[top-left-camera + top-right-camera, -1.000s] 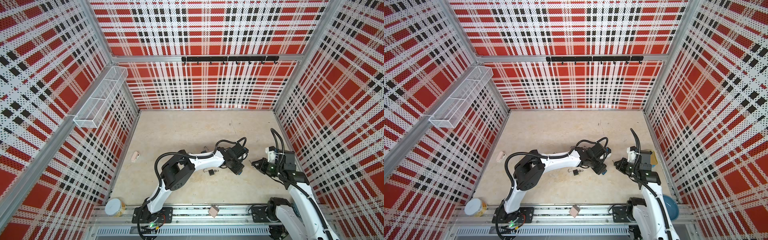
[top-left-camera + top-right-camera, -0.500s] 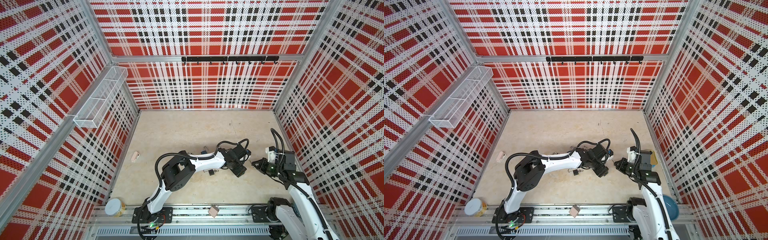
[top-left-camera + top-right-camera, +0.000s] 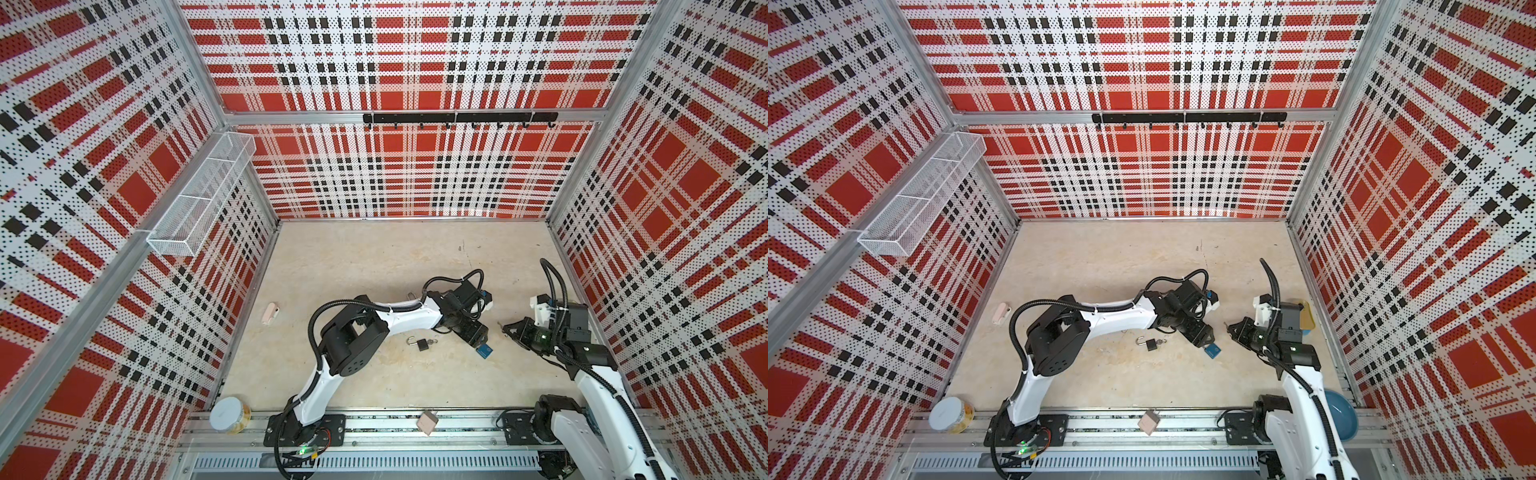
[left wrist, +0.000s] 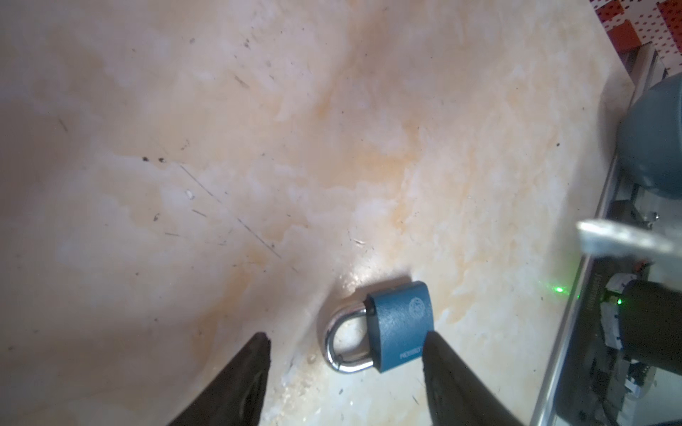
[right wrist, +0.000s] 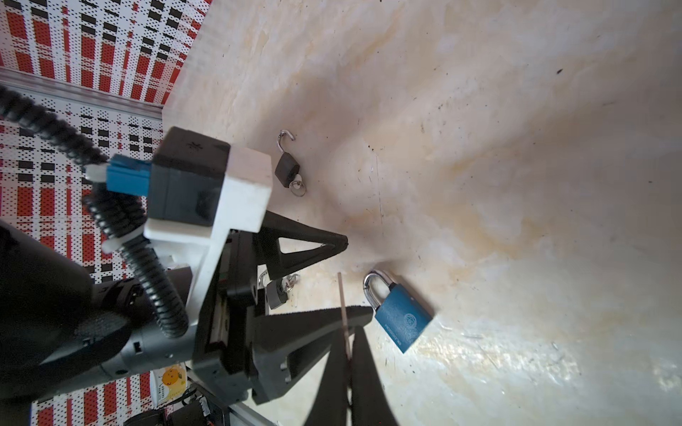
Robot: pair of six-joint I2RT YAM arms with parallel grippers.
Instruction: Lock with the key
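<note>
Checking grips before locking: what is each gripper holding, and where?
Right gripper pinches the key by its head end, blade out. Left gripper is open, holding nothing.

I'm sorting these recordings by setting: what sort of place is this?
Probably a robot test cell: plaid perforated panels enclose a beige tabletop, the left arm and right arm mount on an aluminium rail, and a blue padlock and black padlock lie there.

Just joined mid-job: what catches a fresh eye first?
The blue padlock with a silver shackle lies on the beige tabletop at the tips of the open left gripper. The right gripper is shut on a thin silver key, and a small black padlock with its shackle open lies left of them in both top views.
</note>
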